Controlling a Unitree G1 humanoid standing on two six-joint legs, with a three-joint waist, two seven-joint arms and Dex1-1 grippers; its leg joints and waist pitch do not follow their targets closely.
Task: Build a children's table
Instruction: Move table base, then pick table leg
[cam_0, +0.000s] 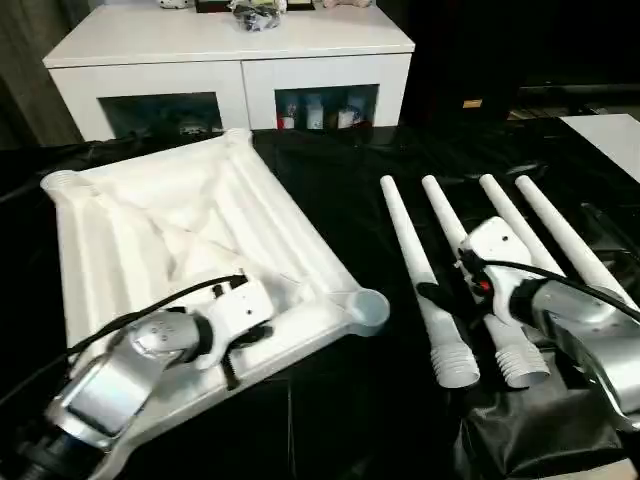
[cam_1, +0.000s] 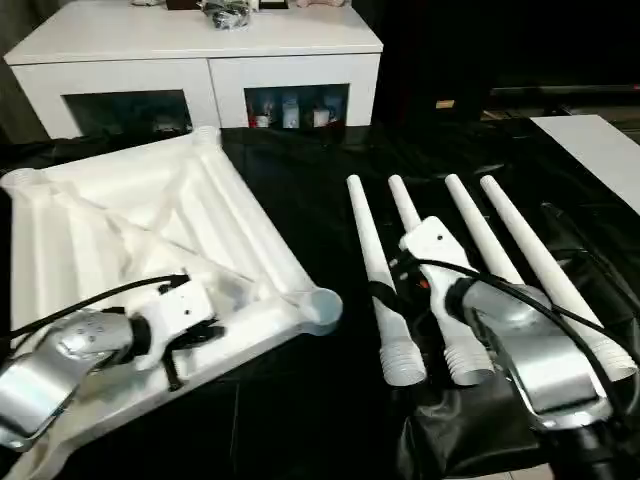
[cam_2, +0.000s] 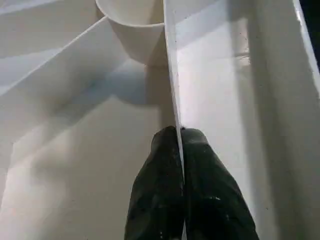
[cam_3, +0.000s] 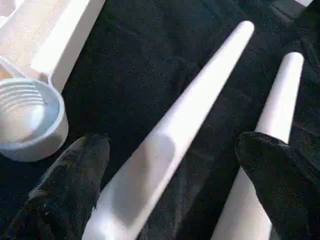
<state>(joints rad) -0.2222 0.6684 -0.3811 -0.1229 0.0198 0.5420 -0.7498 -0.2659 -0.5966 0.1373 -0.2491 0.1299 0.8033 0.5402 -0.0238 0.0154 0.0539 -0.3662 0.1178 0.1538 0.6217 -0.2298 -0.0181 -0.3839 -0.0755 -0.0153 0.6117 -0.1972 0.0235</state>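
White ribbed plastic takes up the left of the black-covered worktop: the tabletop lies underside up, turned at an angle so one round corner socket points toward the legs and another socket sits at the far left. Its left and near edges run close to the picture's border, leaving little free cloth on that side. The left claw rests on the near part of the tabletop, its two black fingers pinched together on a thin upright rib of the underside.

Between the near socket and the first leg runs a strip of bare black cloth, and open cloth also lies beyond the legs' thin tips, toward the white cabinet at the far edge.

Four white tapered legs lie side by side, slightly fanned, long axes running away from the robot, narrow tips far, threaded thick ends near. The leftmost leg lies apart from the tabletop; the second leg, third leg and fourth leg follow to its right with narrow gaps. The right claw hangs over the leftmost leg with its fingers spread wide, one on each side of the shaft; whether they touch it I cannot tell. A white surface shows at the far right.
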